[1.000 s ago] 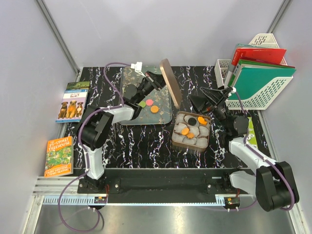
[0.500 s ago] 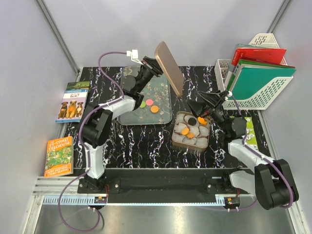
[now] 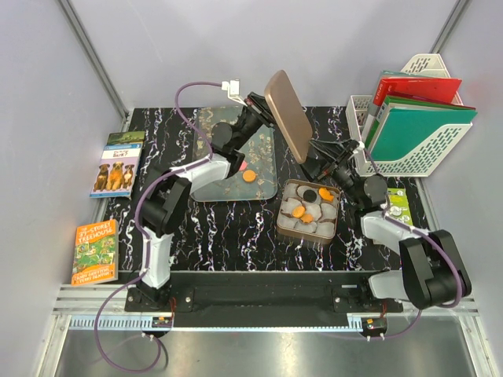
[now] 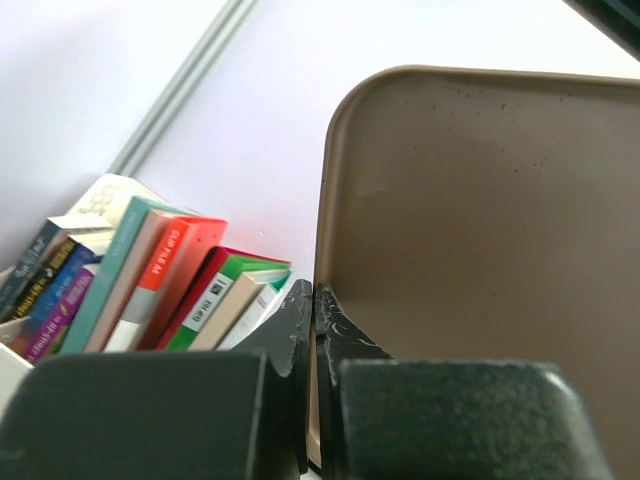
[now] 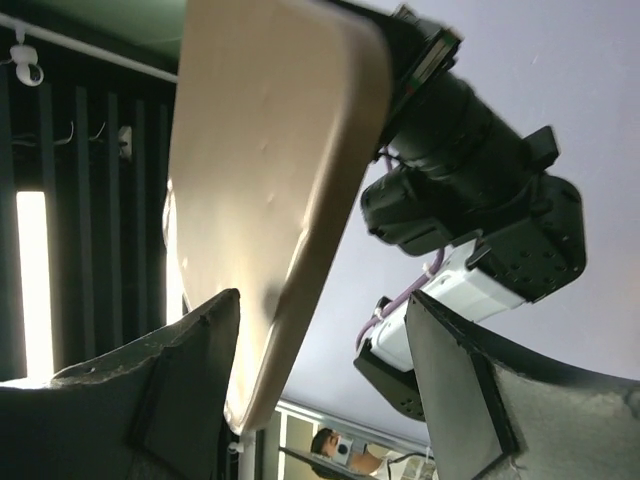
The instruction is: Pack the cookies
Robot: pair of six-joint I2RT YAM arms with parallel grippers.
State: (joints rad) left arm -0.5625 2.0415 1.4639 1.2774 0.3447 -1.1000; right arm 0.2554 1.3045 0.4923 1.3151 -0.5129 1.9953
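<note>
My left gripper (image 3: 264, 112) is shut on the edge of the rose-gold tin lid (image 3: 289, 115) and holds it tilted in the air above the table's middle; its fingertips pinch the lid's rim (image 4: 315, 300). My right gripper (image 3: 316, 159) is open just below the lid's lower end, and the lid's edge (image 5: 300, 200) stands between its spread fingers. The square tin (image 3: 308, 212) holds pale wrappers with orange and dark brown cookies (image 3: 299, 210). An orange cookie (image 3: 248, 177) and a pink one lie on the glass tray (image 3: 236, 181).
A white rack of books (image 3: 416, 118) stands at the back right. Three books lie left of the mat (image 3: 116, 163) (image 3: 96, 251). A green and white packet (image 3: 399, 206) lies by the right arm.
My left gripper has carried the lid up and to the right, toward the tin. My right gripper has swung left and down, so its open fingers now stand around the lid's lower edge.
</note>
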